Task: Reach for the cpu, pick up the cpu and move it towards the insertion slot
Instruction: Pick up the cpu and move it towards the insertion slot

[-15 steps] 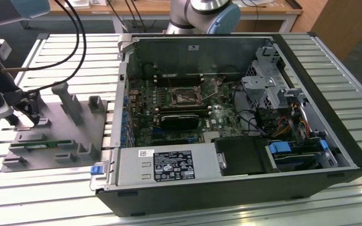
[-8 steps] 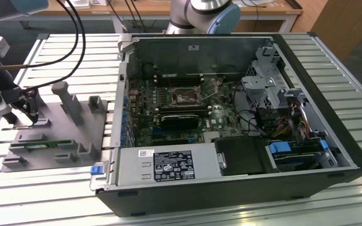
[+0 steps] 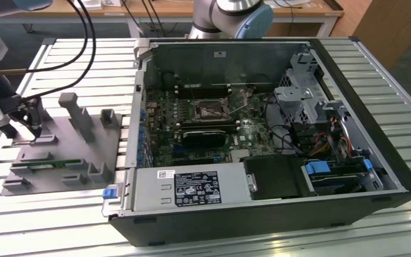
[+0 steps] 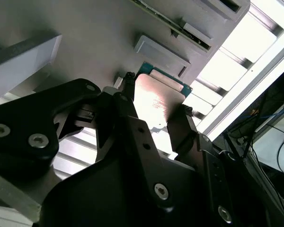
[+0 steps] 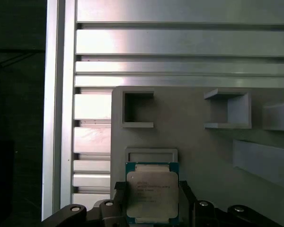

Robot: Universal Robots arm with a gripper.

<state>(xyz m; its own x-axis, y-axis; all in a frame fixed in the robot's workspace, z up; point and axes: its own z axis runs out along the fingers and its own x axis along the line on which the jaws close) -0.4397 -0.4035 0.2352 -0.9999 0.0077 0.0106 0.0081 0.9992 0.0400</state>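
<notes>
One pincer [image 5: 152, 187] grips the cpu [image 5: 152, 203] by two opposite edges over a grey holder tray [image 3: 70, 160] on the slatted aluminium worktop [image 3: 70, 59]. Faint print marks the chip's silvery lid. Well apart, towards the exterior view's right, the insertion slot [image 3: 211, 111] sits inside an open computer case [image 3: 377, 160], whose power supply [image 3: 191, 188] carries a white printed label. Behind stands a wooden desk [image 3: 277, 6].

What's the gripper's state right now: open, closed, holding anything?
The gripper: closed on the cpu, clamping two opposite edges, low over the grey fixture; whether the chip is lifted cannot be told.
</notes>
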